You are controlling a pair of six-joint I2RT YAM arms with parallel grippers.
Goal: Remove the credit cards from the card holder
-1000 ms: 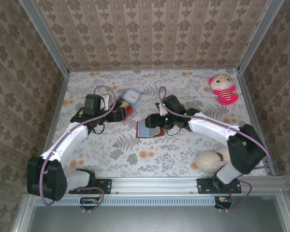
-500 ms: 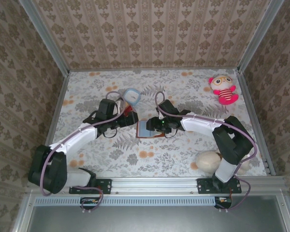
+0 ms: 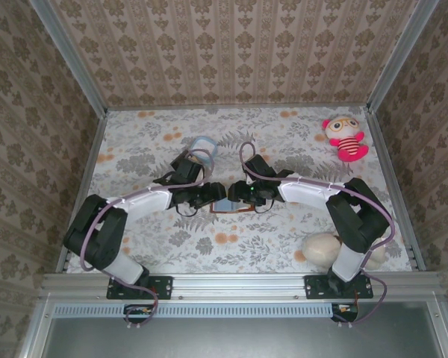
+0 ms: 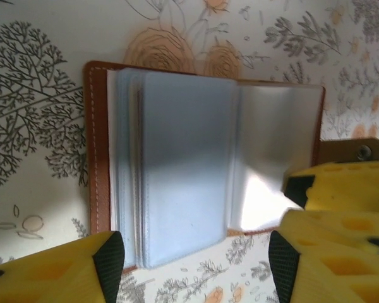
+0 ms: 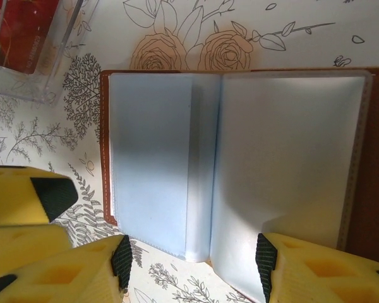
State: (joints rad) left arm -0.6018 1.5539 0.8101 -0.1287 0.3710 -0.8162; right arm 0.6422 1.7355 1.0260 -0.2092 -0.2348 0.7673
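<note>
**R:** Two arms on one card holder (image 3: 225, 203), why?
**J:** It lay open and flat mid-table (image 3: 134, 156), between both arms. My read: one arm pins, the other pulls. A bifold would likely slide or flip shut otherwise.
**R:** State of left gripper (image 4: 194, 268)?
**J:** Fingers were spread wide with nothing in them. They straddled the near edge of the stack of pale blue leaves (image 4: 183, 164). Looked lined up for a pinch on that edge, not yet closed.
**R:** And right gripper (image 5: 192, 259)?
**J:** Also spread, also empty. Its fingers sat either side of the fold at the holder's lower edge. Couldn't tell if they touched the leather.
**R:** Cards visible?
**J:** No print or card edge I could make out in the holder. The leaves were blank. The cards were probably inside the sleeves, but that's only a judgement.
**R:** Risk?
**J:** Both sets of fingertips were close together over a small target, so a clash. Also grabbing a whole sleeve instead of a card. A clear plastic box (image 5: 25, 53) sat just beyond the holder's corner, and a wide swing could clip it.
</note>
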